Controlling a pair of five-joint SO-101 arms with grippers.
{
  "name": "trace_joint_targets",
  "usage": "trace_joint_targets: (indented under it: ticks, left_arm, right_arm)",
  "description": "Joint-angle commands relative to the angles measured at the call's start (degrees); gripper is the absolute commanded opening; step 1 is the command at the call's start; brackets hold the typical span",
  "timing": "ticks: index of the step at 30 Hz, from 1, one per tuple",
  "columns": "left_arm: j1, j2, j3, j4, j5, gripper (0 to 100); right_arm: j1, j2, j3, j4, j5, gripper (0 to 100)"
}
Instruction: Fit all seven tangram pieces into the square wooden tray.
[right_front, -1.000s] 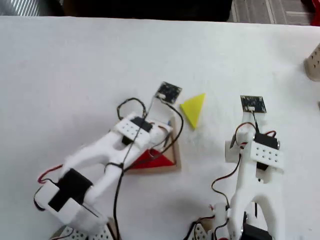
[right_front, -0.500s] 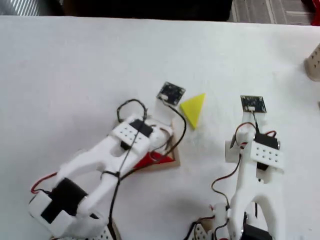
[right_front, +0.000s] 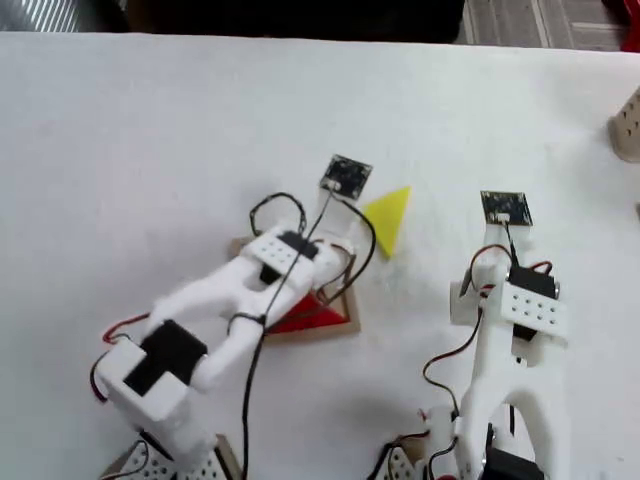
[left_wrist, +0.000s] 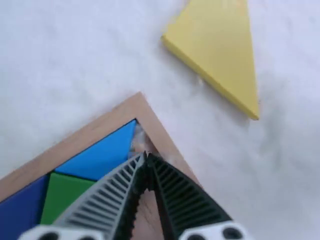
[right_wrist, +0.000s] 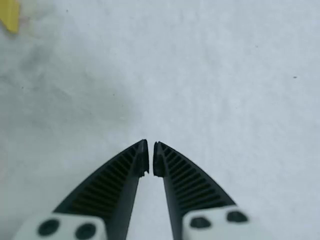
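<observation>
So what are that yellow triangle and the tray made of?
The yellow triangle looks like painted wood or plastic, matte, with thick flat edges; hard to tell which. The tray looks like bare light wood, judging by its pale tan rim.

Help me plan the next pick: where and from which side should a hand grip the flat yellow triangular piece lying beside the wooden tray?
Probably from straight above, closing on two side edges of the flat yellow triangular piece: it lies flat on the white table, edges free.
</observation>
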Motion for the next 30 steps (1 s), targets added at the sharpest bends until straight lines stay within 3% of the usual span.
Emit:
trace_joint_targets:
  ticks: [1,4,16,22,30]
  left_arm:
    - [-2.42,0.40,-4.92,1.93,0.79,2]
    - [-4.00,0.22,-4.84,2.29,0.79,2]
    - [-2.86,-13.58,-4.31,16.35,0.35,2]
    - [-4.97,-18.95,2.99,13.71,0.26,2]
    - [0.66,-19.91,13.36,2.81,0.35,2]
  right_arm:
    - [0.31,0.04,-0.44,-0.75,0.88,2.5]
    - [0.31,0.04,-0.35,-0.75,0.88,2.5]
    - [0.31,0.04,-0.35,-0.84,0.44,2.5]
    - [0.31,0.13,-0.26,-1.54,0.35,2.5]
    - [0.57,0.13,-0.18,-1.54,0.35,2.5]
